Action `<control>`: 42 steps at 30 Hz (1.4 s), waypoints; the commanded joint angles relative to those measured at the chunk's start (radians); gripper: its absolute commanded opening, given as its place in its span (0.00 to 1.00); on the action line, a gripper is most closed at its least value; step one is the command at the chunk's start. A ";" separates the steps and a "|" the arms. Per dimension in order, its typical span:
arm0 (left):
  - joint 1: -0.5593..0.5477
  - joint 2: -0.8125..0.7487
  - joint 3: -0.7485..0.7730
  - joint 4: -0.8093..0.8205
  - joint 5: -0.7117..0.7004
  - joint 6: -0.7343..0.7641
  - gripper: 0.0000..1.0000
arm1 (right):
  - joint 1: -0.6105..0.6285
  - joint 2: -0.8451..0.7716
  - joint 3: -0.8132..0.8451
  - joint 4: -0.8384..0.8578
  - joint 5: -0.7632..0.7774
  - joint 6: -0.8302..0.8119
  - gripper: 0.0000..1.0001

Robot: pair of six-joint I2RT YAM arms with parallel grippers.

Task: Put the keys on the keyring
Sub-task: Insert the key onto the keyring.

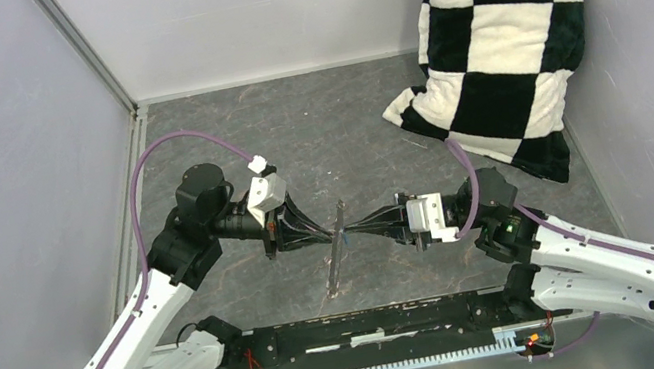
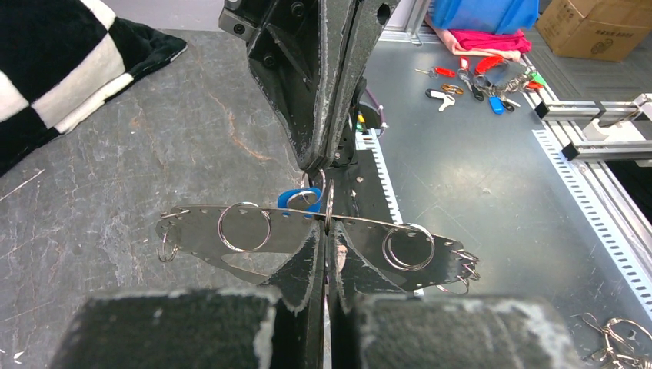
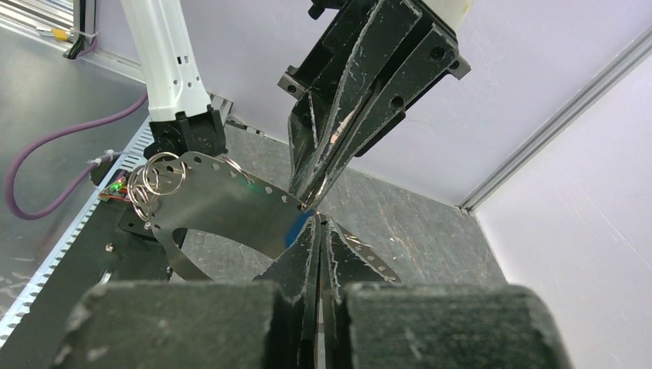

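One blue key [image 2: 300, 198] pinched in right fingers [image 3: 288, 269], meeting keyring [image 2: 192, 228] clamped by left fingers [image 2: 304, 265] (not threaded yet, I judge); more keys [image 2: 492, 84] wait.

centre: you have the keyring plate [image 1: 335, 266] on edge over the table [image 1: 314, 136], between both arms.
left of it: the left gripper [image 1: 326, 236], tips at the plate.
right of it: the right gripper [image 1: 352, 228], facing it.
key [image 2: 298, 200]: on the plate's right-gripper side, beside the tips.
back right: the pillow [image 1: 509, 30], against the wall.
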 commanded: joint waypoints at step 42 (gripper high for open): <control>-0.003 0.002 0.048 -0.001 -0.024 0.054 0.02 | 0.007 -0.019 0.007 0.041 0.043 0.028 0.00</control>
